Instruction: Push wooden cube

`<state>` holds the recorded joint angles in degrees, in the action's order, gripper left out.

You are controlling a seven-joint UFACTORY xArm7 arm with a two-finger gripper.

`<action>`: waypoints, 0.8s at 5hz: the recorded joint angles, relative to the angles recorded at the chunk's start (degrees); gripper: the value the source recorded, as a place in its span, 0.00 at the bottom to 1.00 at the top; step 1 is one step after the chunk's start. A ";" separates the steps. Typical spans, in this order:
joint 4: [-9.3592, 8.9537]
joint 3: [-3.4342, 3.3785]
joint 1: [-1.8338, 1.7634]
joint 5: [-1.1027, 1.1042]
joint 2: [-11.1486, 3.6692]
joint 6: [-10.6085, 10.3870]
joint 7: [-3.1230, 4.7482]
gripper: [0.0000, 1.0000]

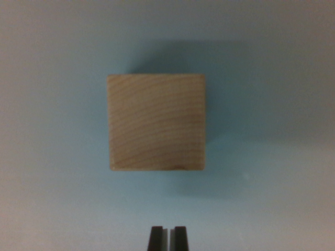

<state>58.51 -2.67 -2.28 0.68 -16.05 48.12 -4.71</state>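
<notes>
One cube [156, 122] sits near the middle of the wrist view, seen from straight above so that only its top face shows. The face is pale wood, nearly square, with curved grain lines running across it and a small dark mark at its lower edge. It rests on a plain light blue-grey surface [52, 157], and a soft shadow spreads from it toward the upper right and below it. The picture is somewhat blurred.

Below the cube, at the bottom edge of the view, the gripper [168, 238] shows as two dark fingertips [155, 238] standing side by side with only a thin pale slit between them, so the fingers are clenched together and grasp nothing. The gripper is apart from the cube, with bare surface between them, and lines up just right of the cube's centre.
</notes>
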 joint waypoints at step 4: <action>-1.89 -0.13 -0.16 0.15 -1.03 -2.93 -0.33 0.00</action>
<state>56.62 -2.81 -2.44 0.83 -17.08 45.19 -5.05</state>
